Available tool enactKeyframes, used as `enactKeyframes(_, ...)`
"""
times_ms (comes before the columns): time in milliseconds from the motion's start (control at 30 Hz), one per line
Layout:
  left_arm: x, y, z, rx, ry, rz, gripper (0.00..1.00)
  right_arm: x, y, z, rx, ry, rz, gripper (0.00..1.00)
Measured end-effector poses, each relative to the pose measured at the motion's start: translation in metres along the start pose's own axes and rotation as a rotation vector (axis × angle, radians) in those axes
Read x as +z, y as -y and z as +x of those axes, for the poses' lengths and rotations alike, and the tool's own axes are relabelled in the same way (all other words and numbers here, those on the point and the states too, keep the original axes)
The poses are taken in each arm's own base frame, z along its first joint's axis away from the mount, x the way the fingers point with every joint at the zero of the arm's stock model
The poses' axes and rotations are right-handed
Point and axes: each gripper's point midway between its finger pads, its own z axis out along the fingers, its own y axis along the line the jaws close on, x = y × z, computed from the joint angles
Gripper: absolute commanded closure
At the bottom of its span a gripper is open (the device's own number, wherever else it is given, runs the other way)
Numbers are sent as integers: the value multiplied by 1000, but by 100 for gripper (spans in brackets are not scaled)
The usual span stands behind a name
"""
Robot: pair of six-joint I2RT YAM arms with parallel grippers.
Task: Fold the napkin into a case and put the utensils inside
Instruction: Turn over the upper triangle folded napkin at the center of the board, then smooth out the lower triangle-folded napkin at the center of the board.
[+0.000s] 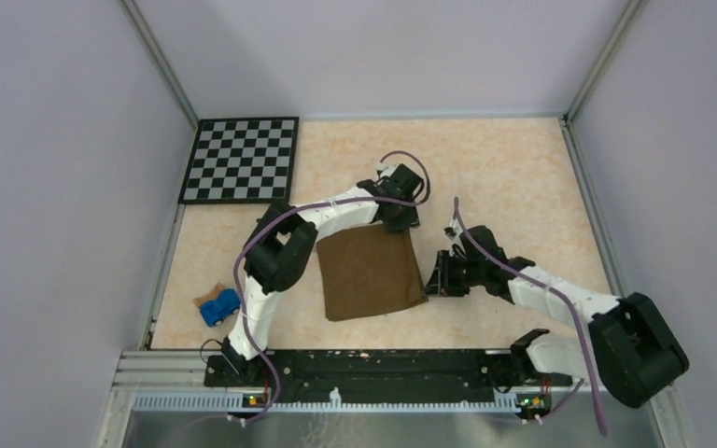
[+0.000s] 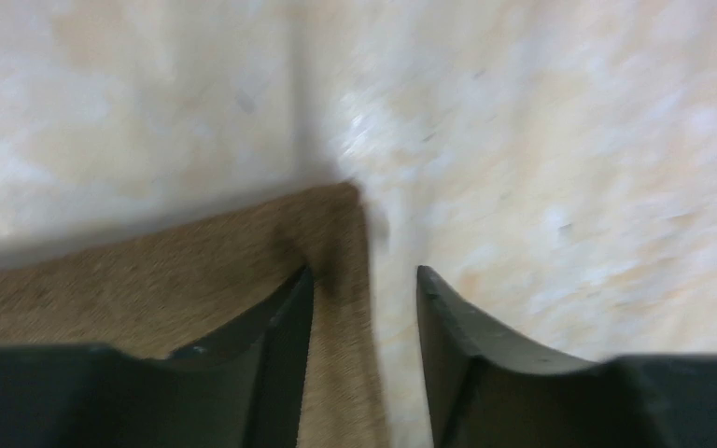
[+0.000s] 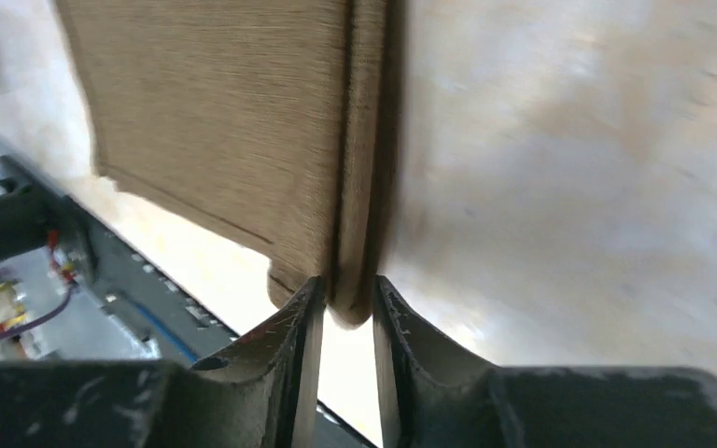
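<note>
The dark brown napkin lies flat in the middle of the table, folded over into a rectangle with a doubled right edge. My left gripper is at its far right corner. In the left wrist view its jaws stand open, with the napkin corner lying between them on the table. My right gripper is at the near right corner. Its jaws stand a little apart, with the tip of the doubled edge between them. The utensils and the case are out of view.
A black-and-white checkerboard lies at the far left. A small blue toy car sits near the left arm's base. The black rail runs along the near edge, close to the napkin's near side.
</note>
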Motion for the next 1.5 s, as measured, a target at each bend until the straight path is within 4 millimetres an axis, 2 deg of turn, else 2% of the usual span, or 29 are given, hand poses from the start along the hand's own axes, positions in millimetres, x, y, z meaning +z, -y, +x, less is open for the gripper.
enactKeyframes(100,-4,15,-12,46,26,119,24,-16,16,-1,22,40,123,52)
enactKeyframes(133,-10,16,-12,63,21,151,15,-21,19,-2,25,55,146,48)
enactKeyframes(200,-30,18,-13,96,11,215,10,-29,17,-8,10,90,153,46)
enactKeyframes(300,-81,26,-18,147,28,337,5,-31,8,-14,-30,92,125,47)
enactKeyframes(400,-144,23,-26,188,91,451,3,-18,2,-20,-55,37,104,46)
enactKeyframes(500,-194,2,-28,204,175,525,2,-2,4,-20,-70,-22,129,48)
enactKeyframes(567,-208,-19,-25,198,205,534,2,6,7,-18,-83,-51,160,57)
enactKeyframes(633,-206,-44,-17,182,206,509,2,14,10,-17,-102,-74,196,72)
enactKeyframes(667,-200,-58,-10,170,192,484,2,18,13,-16,-108,-82,219,76)
enactKeyframes(800,-167,-105,17,124,100,381,2,20,20,-20,-87,-60,287,84)
enactKeyframes(900,-158,-120,23,100,73,348,2,13,32,-23,-63,-12,356,88)
enactKeyframes(1000,-158,-121,17,88,88,357,1,3,43,-24,-32,33,410,88)
enactKeyframes(1033,-157,-120,15,85,92,363,1,-2,47,-23,-23,42,432,87)
enactKeyframes(1100,-151,-119,13,81,87,366,1,-9,56,-23,-14,53,482,78)
enactKeyframes(1167,-140,-120,14,72,63,360,1,-16,61,-22,-15,56,521,64)
enactKeyframes(1200,-135,-120,16,69,47,360,1,-20,63,-21,-23,54,535,53)
enactKeyframes(1233,-129,-121,17,64,32,360,1,-22,63,-21,-28,55,538,46)
enactKeyframes(1300,-119,-120,20,54,0,362,1,-26,56,-25,-47,61,517,43)
enactKeyframes(1367,-110,-119,20,42,-28,369,1,-25,40,-39,-56,77,437,43)
enactKeyframes(1500,-97,-112,10,10,-43,399,1,-11,-5,-98,-13,164,158,47)
